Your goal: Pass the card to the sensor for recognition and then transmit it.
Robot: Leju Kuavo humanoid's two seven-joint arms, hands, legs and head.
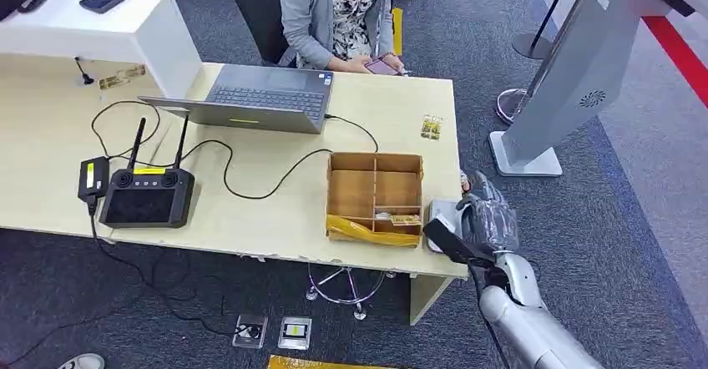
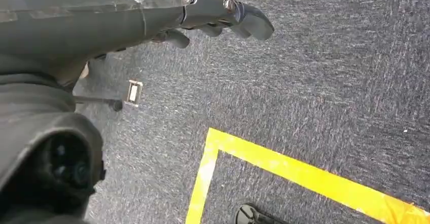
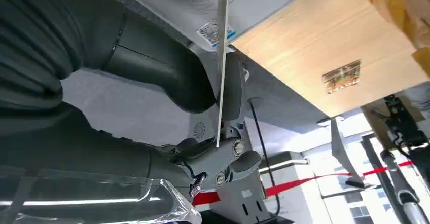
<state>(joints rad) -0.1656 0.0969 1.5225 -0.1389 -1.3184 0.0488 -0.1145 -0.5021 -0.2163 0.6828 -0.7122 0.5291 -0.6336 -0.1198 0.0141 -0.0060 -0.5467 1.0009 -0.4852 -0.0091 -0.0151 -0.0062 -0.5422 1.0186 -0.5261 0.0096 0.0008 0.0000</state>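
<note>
Right hand [image 1: 484,214] hovered at the counter's [image 1: 250,210] right corner, just beside the cardboard box [image 1: 374,195]. In the right wrist view the hand [image 3: 223,153] pinched a thin white card [image 3: 221,57] edge-on between thumb and fingers; the card stood close over a pale grey, sticker-labelled device [image 3: 238,6] lying on the counter, judged to be the sensor. In the head view that grey device [image 1: 442,219] showed partly under the hand.

Progress, as judged: card picked up and brought to the sensor; the read appeared under way or about to start. Handing the card on was not yet done. A seated person [image 1: 334,18] at the far edge of the counter was the likely receiver.

Left hand [image 2: 218,19] hung low over the carpet, fingers loosely curled inward, holding nothing.

Unclear: whether the card touched the sensor or hung just above it; the card's face was unreadable edge-on; in the head view the hand hid the card.
</note>
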